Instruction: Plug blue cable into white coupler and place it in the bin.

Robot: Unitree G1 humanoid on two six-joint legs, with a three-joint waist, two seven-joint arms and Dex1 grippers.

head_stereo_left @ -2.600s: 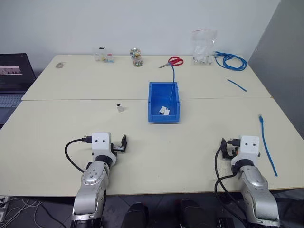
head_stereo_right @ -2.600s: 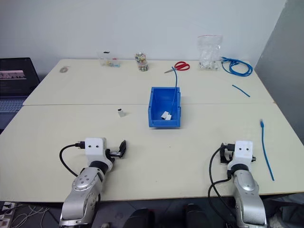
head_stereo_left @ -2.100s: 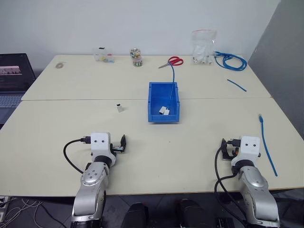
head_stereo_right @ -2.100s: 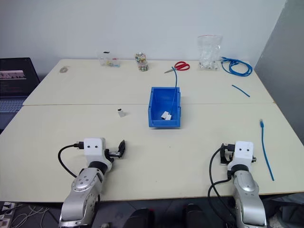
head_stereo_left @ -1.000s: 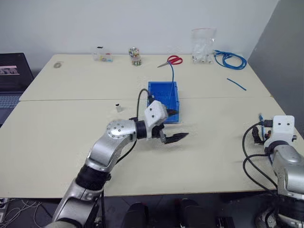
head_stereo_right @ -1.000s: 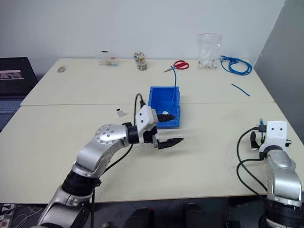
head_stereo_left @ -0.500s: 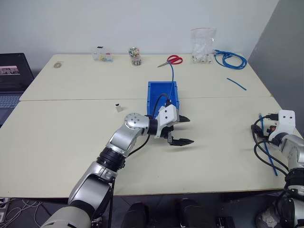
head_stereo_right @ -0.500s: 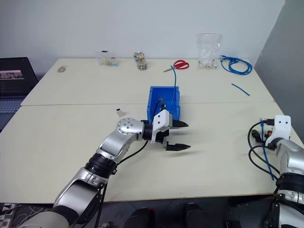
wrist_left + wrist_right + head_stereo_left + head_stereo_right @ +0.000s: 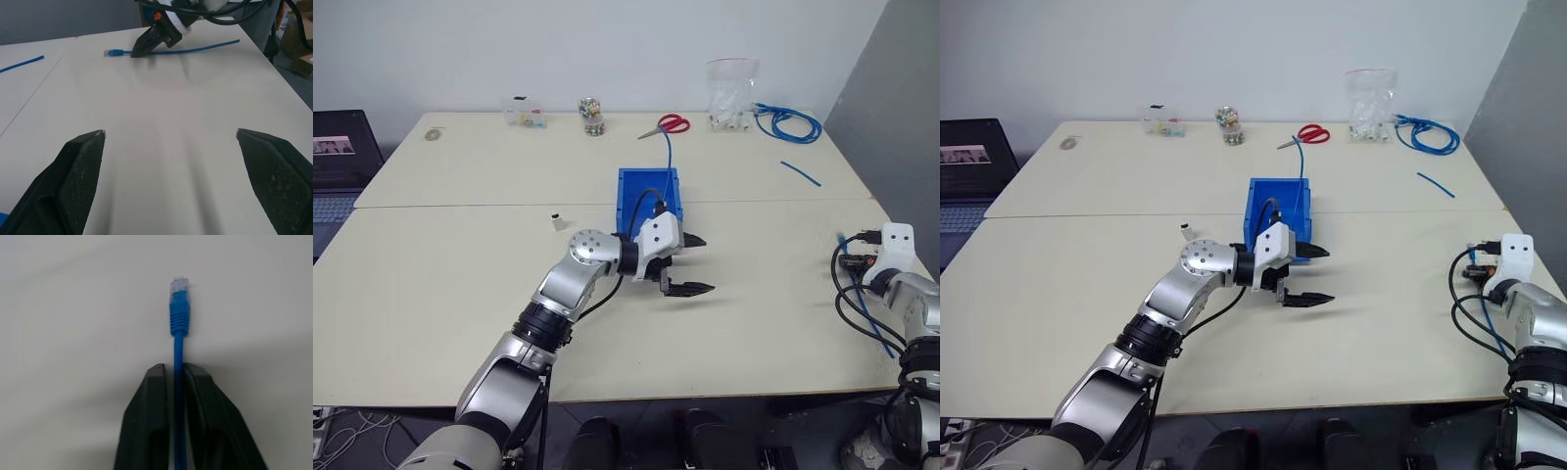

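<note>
Blue cable (image 9: 178, 347) lies along the right edge of the tabletop (image 9: 460, 284), and the right tool (image 9: 177, 374) is closing on it just behind the clear plug. The left tool (image 9: 690, 264) hangs wide open, holding nothing, near the bin (image 9: 634, 227). The white coupler (image 9: 559, 222) sits well apart, left of the bin. Best to lift the plug end gently so the pinch doesn't slip. No readable writing anywhere.

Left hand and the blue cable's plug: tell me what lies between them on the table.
Only bare tabletop, in the left wrist view. Beyond it the right hand is closing on the blue cable, just behind its plug.
</note>
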